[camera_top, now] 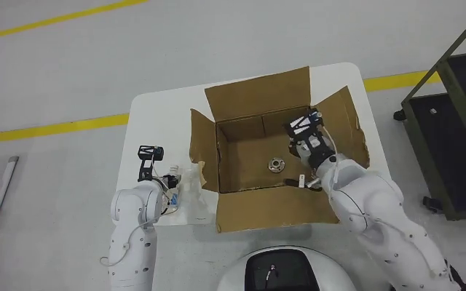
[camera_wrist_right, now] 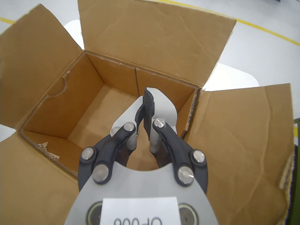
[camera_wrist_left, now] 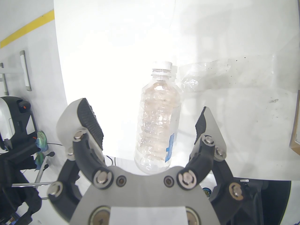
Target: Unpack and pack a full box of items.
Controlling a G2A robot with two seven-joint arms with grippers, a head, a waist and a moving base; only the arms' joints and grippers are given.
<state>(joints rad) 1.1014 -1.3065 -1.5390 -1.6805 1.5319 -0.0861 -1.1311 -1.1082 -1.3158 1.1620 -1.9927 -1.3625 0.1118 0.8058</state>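
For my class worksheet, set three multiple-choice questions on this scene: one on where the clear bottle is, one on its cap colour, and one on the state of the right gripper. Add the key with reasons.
1. Where is the clear bottle relative to the box?
A. inside it
B. on the table beside it
C. on the floor

2. The bottle's cap is
A. blue
B. red
C. white

3. The right gripper is
A. shut and empty
B. wide open
C. shut on the bottle

Key:
1 B, since the bottle lies on the white tabletop outside the box.
2 C, since the cap shows white.
3 A, since the gripper is closed tight with nothing in it.
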